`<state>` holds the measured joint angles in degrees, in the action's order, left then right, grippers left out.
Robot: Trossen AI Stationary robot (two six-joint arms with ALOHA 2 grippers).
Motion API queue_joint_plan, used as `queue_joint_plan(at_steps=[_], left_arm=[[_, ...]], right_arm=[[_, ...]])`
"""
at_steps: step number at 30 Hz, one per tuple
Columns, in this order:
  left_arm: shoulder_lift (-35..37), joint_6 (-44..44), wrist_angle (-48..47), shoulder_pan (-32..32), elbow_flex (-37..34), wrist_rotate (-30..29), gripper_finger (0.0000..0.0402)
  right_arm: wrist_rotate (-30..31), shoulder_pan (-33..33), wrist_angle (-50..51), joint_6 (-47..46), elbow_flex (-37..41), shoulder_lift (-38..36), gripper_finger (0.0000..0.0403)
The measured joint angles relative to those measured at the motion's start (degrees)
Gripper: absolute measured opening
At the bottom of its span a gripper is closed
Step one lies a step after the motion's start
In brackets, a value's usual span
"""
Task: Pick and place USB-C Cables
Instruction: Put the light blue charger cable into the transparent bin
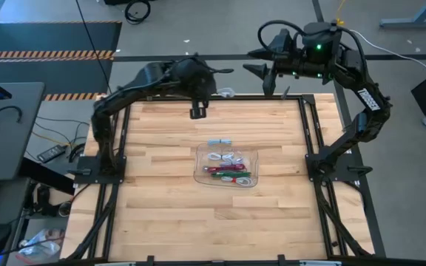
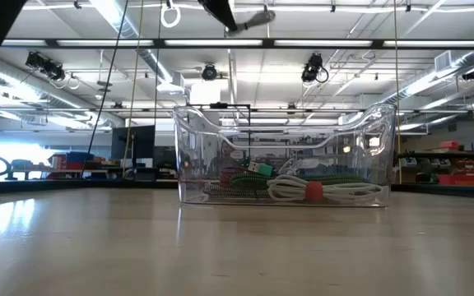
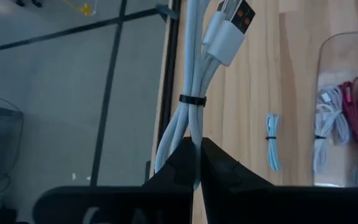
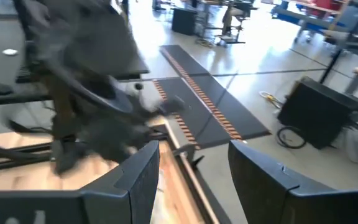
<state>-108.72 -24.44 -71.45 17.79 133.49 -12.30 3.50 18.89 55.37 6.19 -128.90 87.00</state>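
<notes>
My left gripper is shut on a pale grey-blue USB cable bundle with a black tie; it is raised over the table's far edge. The clear tray sits mid-table and holds several coiled cables in white, dark red and green, which also show in the low view. One light blue cable lies on the wood just beyond the tray's far side. My right gripper is moving, part open, raised beyond the far edge, right of the middle. My left gripper pinches the bundle's looped end between its two fingers, below the black tie. The strands run on away from the fingertips, along the fingers' line, to the plug end. The bundle is lifted clear of the table.
Bare wood lies all around the tray. Black frame rails run along the table's left, right and far edges. A desk with gear stands off the left side.
</notes>
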Motion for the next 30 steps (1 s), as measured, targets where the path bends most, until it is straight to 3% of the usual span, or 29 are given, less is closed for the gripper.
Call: queue_joint_plan(at_steps=[9,14,18,22,30], left_arm=[[8.1,6.9,-4.1,-9.0,0.0,-0.5,0.0010],[11.5,10.5,-2.9,-15.5,0.0,-5.0,0.0010],[13.7,13.1,-0.4,-18.8,0.0,-10.6,0.0010],[15.4,13.8,2.2,-20.1,0.0,-12.5,0.0010],[16.6,15.5,4.0,-19.5,0.0,-13.7,0.0010]], right_arm=[[-1.0,9.0,0.6,1.1,0.0,0.1,0.0197],[-10.2,13.3,4.1,-3.1,1.0,0.0,0.0197],[-16.8,13.0,3.2,-4.5,5.4,0.1,0.0197],[-18.9,9.9,-4.5,-4.6,13.8,0.1,0.0197],[-23.1,2.9,-34.9,-3.5,29.3,0.2,0.0197]])
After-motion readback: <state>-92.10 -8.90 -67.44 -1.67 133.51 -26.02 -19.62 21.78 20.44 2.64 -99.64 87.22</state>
